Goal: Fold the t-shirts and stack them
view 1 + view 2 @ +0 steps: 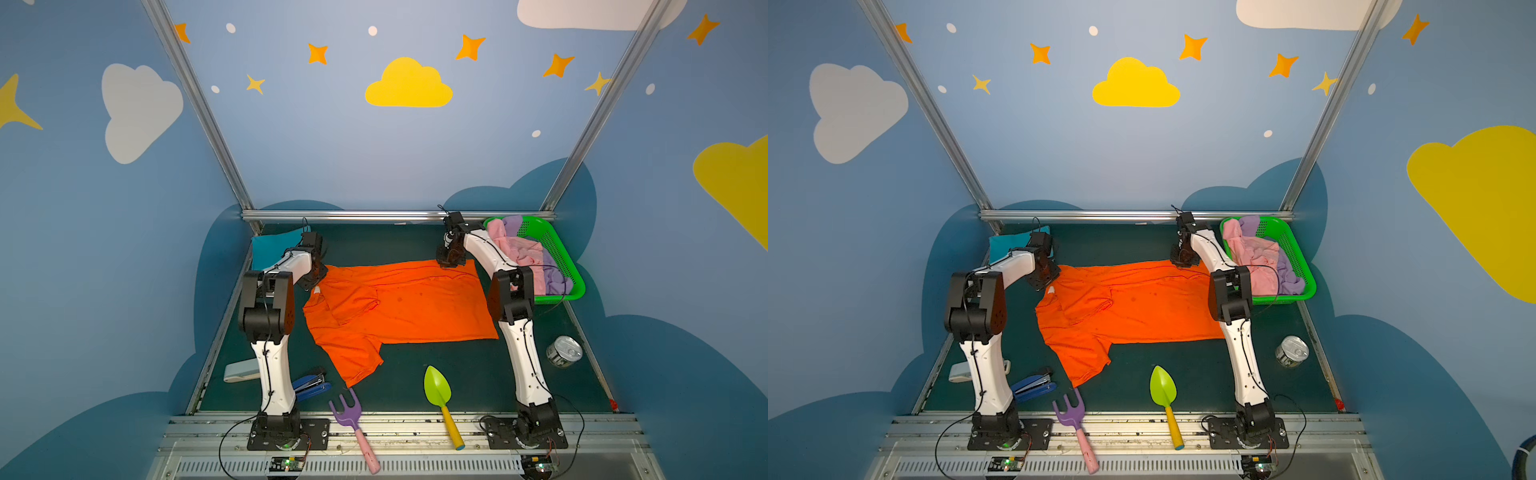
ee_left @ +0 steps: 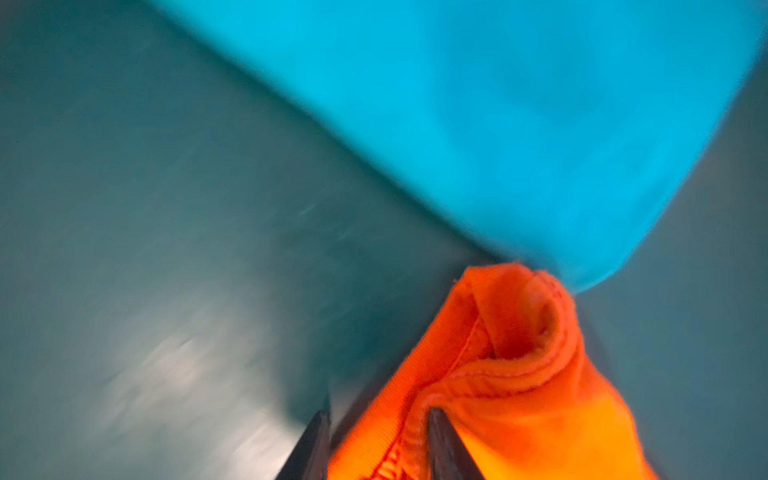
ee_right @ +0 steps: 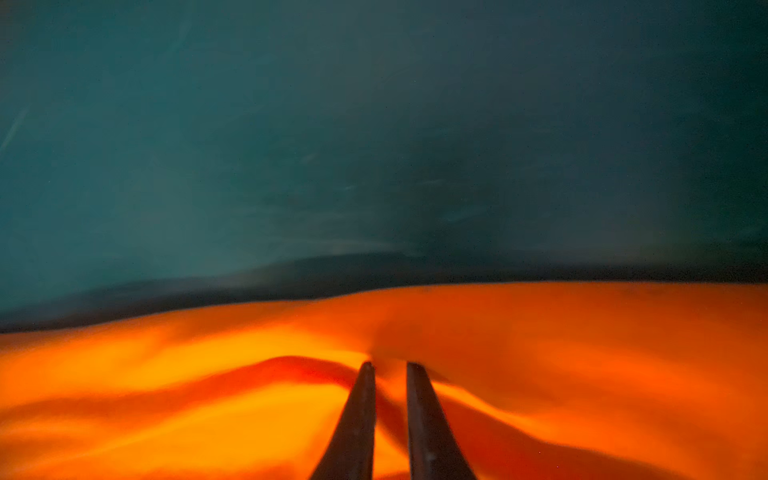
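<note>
A bright orange t-shirt (image 1: 407,303) (image 1: 1142,307) lies spread across the dark green table, one sleeve pointing toward the front. My left gripper (image 1: 318,270) (image 2: 378,411) is at its far left corner, part open at a bunched hem of orange cloth (image 2: 519,374). My right gripper (image 1: 449,262) (image 3: 388,365) is at the far right corner, its jaws nearly together over the orange cloth (image 3: 208,395). A folded teal t-shirt (image 1: 270,249) (image 2: 519,124) lies at the back left. Crumpled pink (image 1: 515,249) and lilac (image 1: 557,278) t-shirts lie in the basket.
The green basket (image 1: 559,249) stands at the back right. A tin can (image 1: 564,351) stands front right. A green trowel (image 1: 437,388), a purple hand rake (image 1: 347,409), a blue stapler (image 1: 311,384) and a white object (image 1: 241,370) lie along the front.
</note>
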